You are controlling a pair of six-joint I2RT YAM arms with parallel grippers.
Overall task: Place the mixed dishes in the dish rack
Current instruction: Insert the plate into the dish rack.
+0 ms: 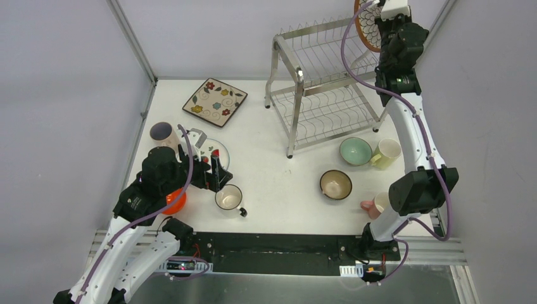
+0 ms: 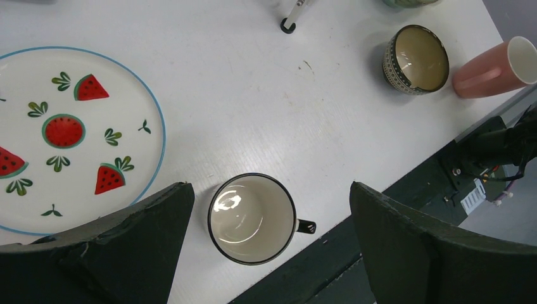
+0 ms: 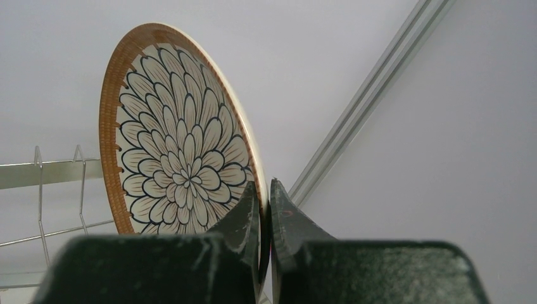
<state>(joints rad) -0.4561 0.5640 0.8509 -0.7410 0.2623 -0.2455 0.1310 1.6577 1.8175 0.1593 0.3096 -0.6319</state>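
My right gripper [image 3: 266, 190] is shut on the rim of the round brown-rimmed petal-pattern plate [image 3: 180, 158], holding it on edge high above the right end of the silver dish rack [image 1: 316, 88]. In the top view the plate [image 1: 365, 26] hangs beside that gripper [image 1: 379, 18]. My left gripper [image 2: 271, 188] stands open above a black-rimmed cream cup [image 2: 252, 218], which is upright on the table between the fingers and apart from both. A white watermelon plate [image 2: 63, 139] lies to its left.
A square floral plate [image 1: 215, 101] lies left of the rack. A mint bowl [image 1: 355, 151], pale cup [image 1: 387, 153], brown bowl [image 1: 335, 184] and pink cup [image 1: 377, 204] sit at the right. An orange bowl [image 1: 175, 202] and a cup [image 1: 161, 133] are by the left arm.
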